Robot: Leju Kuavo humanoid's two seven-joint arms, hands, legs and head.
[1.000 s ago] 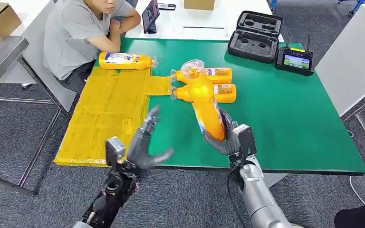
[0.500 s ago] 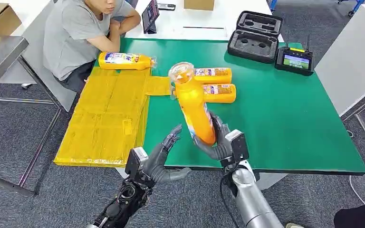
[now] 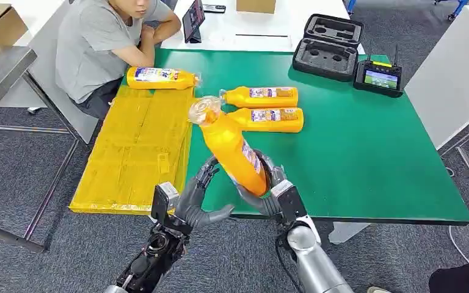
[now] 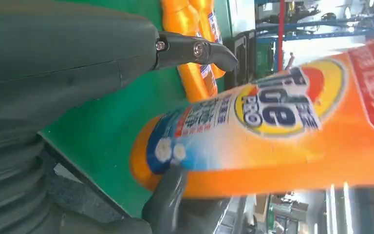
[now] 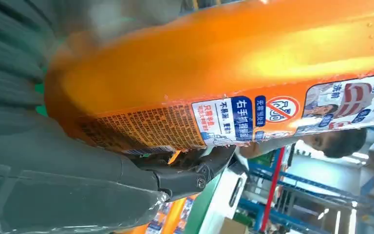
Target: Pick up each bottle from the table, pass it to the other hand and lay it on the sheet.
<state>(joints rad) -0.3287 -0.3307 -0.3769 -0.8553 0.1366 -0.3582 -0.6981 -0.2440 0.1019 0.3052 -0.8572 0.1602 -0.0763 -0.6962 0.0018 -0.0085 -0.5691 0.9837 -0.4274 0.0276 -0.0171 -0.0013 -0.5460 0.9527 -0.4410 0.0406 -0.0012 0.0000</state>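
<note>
My right hand (image 3: pixel 267 190) grips an orange bottle (image 3: pixel 232 148) (image 4: pixel 272 136) (image 5: pixel 233 83) by its base, held above the table's front edge and tilted with its clear cap toward the yellow sheet (image 3: pixel 135 146). My left hand (image 3: pixel 194 196) is just left of the bottle's base, fingers spread and close to it; whether they touch is unclear. Two orange bottles (image 3: pixel 262 96) (image 3: pixel 269 119) lie side by side on the green table (image 3: pixel 366 152). A third bottle (image 3: pixel 159 77) lies at the sheet's far edge.
A person in a grey shirt (image 3: pixel 101 43) sits at the table's far left corner. A black foam case (image 3: pixel 328 46) and a controller with a screen (image 3: pixel 377 76) stand at the back right. A white table (image 3: pixel 250 27) lies behind.
My right hand has carried the bottle leftward and tilted its cap further toward the sheet. My left hand has lowered a little and is now beside the bottle's base.
</note>
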